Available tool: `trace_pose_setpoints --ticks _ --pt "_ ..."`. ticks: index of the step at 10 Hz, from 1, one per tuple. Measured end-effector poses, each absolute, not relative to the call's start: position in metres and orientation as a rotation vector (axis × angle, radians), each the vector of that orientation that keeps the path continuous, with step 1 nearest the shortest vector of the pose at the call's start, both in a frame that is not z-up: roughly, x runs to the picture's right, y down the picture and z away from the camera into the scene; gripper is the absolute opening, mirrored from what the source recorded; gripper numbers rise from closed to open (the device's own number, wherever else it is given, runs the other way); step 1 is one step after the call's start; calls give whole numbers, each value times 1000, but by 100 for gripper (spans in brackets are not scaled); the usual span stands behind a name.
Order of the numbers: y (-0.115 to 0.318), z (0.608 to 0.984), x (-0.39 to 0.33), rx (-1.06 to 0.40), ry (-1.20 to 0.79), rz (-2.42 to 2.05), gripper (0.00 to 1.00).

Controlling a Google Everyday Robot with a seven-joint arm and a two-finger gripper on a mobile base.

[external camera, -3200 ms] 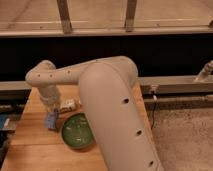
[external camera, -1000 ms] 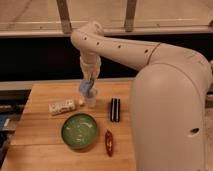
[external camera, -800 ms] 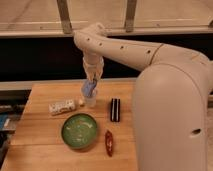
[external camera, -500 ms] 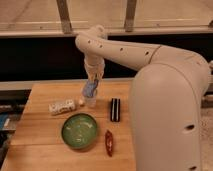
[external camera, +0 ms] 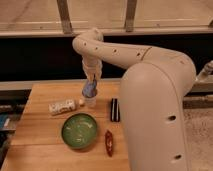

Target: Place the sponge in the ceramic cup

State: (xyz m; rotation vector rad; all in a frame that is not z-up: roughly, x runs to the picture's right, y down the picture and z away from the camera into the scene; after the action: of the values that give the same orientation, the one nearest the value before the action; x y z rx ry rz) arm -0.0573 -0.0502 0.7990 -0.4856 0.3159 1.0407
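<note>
Now the claw [external camera: 90, 82] hangs point-down over the back middle of the desk [external camera: 37, 137], at the end of the thick white arm [external camera: 150, 70]; the arm sweeps in from the right and fills much of that side of the view, its big rounded segment hiding the desk's right part; the claw is closed on the sponge [external camera: 90, 91], a small blue-grey pad held on edge at its tips; the sponge is directly above the ceramic cup [external camera: 90, 101], its lower end at the rim or just inside the mouth, and I cannot tell which; the ceramic cup stands upright on the wood, pale and without a handle, straight beneath the claw; to the left of the cup, near it, a white patterned packet [external camera: 62, 106] lies flat with its long side running roughly left to right; in front of both, nearer the camera, sits 1 round green bowl [external camera: 79, 130], much wider than the cup and apart from it; to the right of the cup, close by the arm's edge, a narrow black oblong [external camera: 115, 109] lies with its length running front to back; in front of that, just right of the bowl, lies a slim red-brown item [external camera: 108, 142], too small to make out; behind the desk runs a dark band under a pale rail.
</note>
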Motion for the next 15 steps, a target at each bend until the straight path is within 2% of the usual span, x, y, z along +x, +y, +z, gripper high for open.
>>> trace_pose_setpoints --ticks 7,11,15 --pt "-38 814 -56 -503 233 1026 2" --pt "-36 814 -60 -508 230 1023 34" --pt "-36 814 -60 -508 230 1022 74"
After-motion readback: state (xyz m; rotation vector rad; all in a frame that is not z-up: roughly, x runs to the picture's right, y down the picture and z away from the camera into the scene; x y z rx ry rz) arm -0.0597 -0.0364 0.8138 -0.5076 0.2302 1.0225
